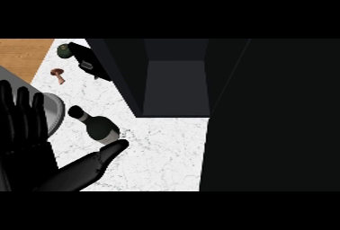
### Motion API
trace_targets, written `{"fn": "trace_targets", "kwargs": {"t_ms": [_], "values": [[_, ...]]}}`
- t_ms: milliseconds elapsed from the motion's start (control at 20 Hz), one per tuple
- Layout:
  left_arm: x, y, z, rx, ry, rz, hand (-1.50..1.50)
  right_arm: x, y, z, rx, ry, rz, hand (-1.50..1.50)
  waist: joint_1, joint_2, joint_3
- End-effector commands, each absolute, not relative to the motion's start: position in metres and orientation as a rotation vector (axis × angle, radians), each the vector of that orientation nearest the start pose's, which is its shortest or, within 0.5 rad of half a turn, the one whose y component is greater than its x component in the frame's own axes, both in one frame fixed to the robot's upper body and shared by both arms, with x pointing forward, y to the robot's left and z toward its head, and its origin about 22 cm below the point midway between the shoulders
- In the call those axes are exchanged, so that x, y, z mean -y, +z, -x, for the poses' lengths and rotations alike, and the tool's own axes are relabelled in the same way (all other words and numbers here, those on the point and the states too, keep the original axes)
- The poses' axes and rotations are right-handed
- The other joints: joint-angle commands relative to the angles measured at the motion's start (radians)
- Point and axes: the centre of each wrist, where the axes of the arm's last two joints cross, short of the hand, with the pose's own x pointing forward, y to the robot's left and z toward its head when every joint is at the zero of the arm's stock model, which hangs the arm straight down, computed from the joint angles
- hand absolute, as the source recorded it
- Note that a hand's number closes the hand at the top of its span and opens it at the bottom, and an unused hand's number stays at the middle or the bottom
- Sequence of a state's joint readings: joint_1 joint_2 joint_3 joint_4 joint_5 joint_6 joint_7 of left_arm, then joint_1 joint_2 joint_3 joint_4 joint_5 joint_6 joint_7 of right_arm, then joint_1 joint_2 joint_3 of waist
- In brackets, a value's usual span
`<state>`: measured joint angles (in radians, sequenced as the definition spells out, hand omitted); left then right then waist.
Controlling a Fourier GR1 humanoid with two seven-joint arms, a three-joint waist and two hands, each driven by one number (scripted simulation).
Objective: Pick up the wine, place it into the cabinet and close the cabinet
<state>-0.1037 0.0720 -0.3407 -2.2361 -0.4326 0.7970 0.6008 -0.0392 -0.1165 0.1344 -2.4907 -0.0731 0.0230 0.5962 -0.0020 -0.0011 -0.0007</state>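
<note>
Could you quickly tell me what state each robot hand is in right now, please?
Left robot hand: open, fingers straight, thumb tip by the wine bottle, holding nothing.
Right robot hand: not in view.

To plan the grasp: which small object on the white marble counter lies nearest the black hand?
The dark green wine bottle, right by the left hand; the brown mushroom and round green item lie farther back.

1. The counter (159, 152) looks to me like white marble with fine grey veins, smooth.
2. The strip (23, 56) at my upper left looks like warm brown wood, matt.
3. The wine (96, 125) reads as dark glossy glass with a pale label.
4. The cabinet (176, 85) looks matt, dark grey.
5. My left hand (26, 148) shows glossy black plastic.
6. The plate (56, 110) looks smooth grey.
</note>
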Motion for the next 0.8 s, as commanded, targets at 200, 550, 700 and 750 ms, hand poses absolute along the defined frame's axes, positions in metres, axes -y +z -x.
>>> {"fn": "trace_targets", "kwargs": {"t_ms": [200, 550, 700, 750], "values": [[-0.191, 0.136, -0.193, 1.775, 0.533, -0.269, -1.50, 0.220, 0.213, -0.118, 1.950, 0.268, -0.191, -1.50, -0.004, 0.001, 0.000], [-0.193, 0.109, -0.200, 1.727, 0.526, -0.250, -1.50, 0.219, 0.216, -0.113, 1.948, 0.258, -0.212, -1.50, -0.001, 0.000, 0.000], [-0.214, 0.082, -0.195, 1.695, 0.542, -0.257, -1.50, 0.217, 0.213, -0.105, 1.927, 0.265, -0.211, -1.50, -0.003, -0.001, 0.000], [-0.208, 0.074, -0.209, 1.694, 0.529, -0.231, -1.50, 0.215, 0.213, -0.112, 1.934, 0.245, -0.211, -1.50, -0.004, 0.000, 0.000]]}}
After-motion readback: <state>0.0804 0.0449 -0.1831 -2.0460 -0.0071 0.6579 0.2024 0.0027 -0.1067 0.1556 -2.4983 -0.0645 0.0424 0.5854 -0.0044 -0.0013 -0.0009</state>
